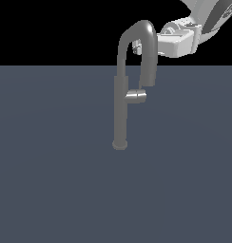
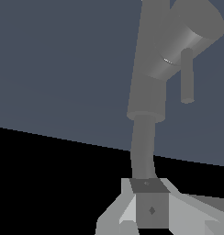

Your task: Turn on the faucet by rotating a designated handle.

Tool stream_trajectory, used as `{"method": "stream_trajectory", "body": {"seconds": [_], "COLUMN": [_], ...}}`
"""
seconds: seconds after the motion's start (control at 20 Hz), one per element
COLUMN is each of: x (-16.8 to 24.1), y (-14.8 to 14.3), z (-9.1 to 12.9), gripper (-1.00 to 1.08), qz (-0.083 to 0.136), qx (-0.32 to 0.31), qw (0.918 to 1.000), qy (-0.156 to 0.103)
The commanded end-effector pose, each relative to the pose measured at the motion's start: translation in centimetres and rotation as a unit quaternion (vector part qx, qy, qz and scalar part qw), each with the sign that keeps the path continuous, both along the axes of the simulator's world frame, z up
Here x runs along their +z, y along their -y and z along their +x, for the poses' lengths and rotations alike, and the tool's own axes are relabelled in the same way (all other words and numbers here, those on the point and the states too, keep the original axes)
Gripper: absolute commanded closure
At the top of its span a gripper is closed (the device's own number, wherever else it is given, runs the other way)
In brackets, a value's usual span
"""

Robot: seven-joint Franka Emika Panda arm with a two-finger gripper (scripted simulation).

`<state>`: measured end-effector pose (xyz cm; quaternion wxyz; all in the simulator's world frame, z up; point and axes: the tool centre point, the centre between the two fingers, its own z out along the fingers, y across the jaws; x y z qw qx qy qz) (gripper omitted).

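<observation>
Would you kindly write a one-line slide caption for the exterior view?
Grey faucet with side handle stands on a flat surface, the robot's gripper up behind its arched spout.

Flat slate-blue floor (image 1: pixel 51 190), featureless; pure black backdrop (image 1: pixel 51 28) above straight horizon; even light.

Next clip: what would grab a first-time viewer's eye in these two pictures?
The tall grey faucet standing alone in the middle of a bare dark surface, its arched spout rising against the black background. A shiny short handle sticks out sideways from the stem toward the exterior view's right. The white robot arm leans in from the upper right beside the arch; its claw shows only partly in the wrist view, so open or shut is unclear.
</observation>
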<state>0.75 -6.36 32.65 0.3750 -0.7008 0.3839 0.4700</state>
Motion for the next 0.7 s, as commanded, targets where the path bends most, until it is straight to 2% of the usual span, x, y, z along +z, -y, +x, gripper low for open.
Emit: {"method": "stream_trajectory", "body": {"seconds": [0.0,0.35,0.65], "x": [-1.6,-5.5,-7.5], "y": [0.2,0.5,0.4], "z": [0.7,1.7,2.0], "gripper": [1.08,1.08,1.08], "qz": [0.024,0.077,0.101], "qx": [-0.022,-0.073,-0.097], "qw": [0.9991,0.9902,0.9826], "qy": [-0.028,-0.092,-0.122]}}
